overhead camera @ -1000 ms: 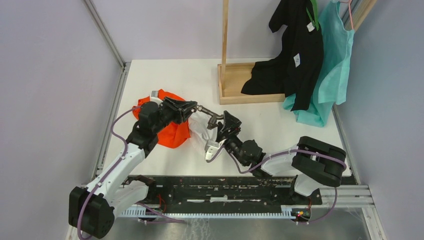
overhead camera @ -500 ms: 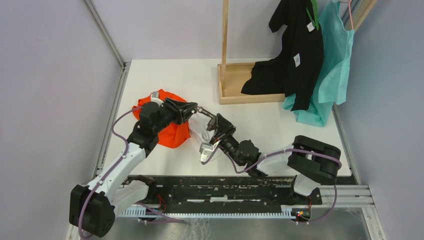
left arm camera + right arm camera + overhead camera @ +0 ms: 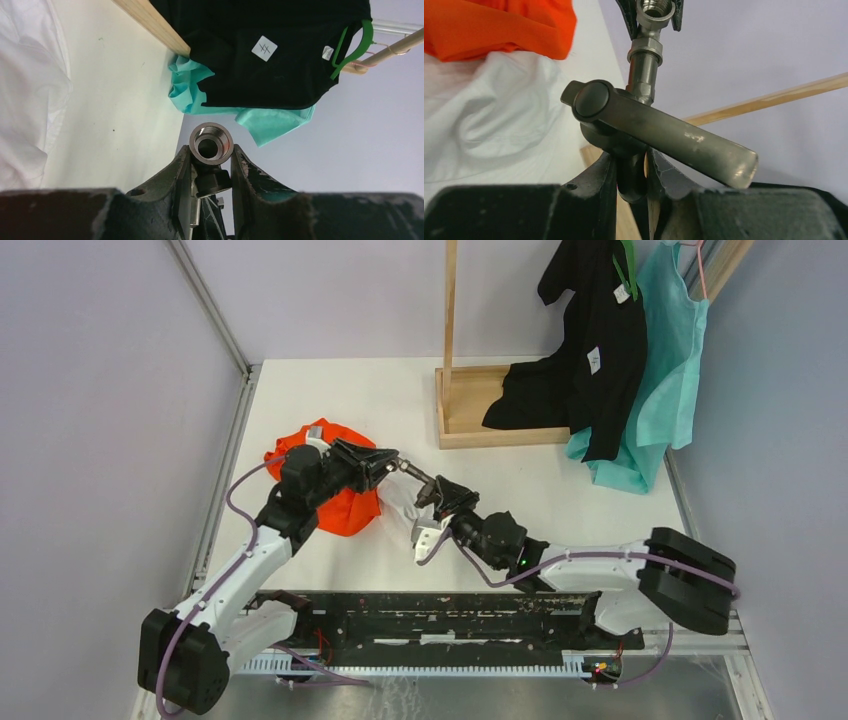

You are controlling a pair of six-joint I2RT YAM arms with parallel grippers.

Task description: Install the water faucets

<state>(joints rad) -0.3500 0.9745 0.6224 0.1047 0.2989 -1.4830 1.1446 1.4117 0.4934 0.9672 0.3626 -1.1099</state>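
One of the water faucets [image 3: 415,476], a dull grey metal piece, hangs in the air between both arms above a white cloth. My left gripper [image 3: 392,464] is shut on its threaded end; in the left wrist view the round threaded mouth [image 3: 196,145] sits clamped between the left gripper [image 3: 211,151] fingers. My right gripper [image 3: 437,492] is shut on the other end. In the right wrist view, the faucet's thick bar [image 3: 664,132] crosses above the right gripper [image 3: 630,161], whose fingers pinch the dark stem beneath it. A straight pipe with a nut [image 3: 645,50] rises to the left fingers [image 3: 626,12].
An orange cloth [image 3: 340,508] and a white cloth [image 3: 400,505] lie under the grippers. A wooden stand [image 3: 470,415] is at the back. A black shirt [image 3: 590,330] and a teal garment [image 3: 665,370] hang at the right, reaching the table.
My right gripper went from open to shut on the faucet's lower stem. The right arm stretched out, its elbow swinging right. The left arm held still.
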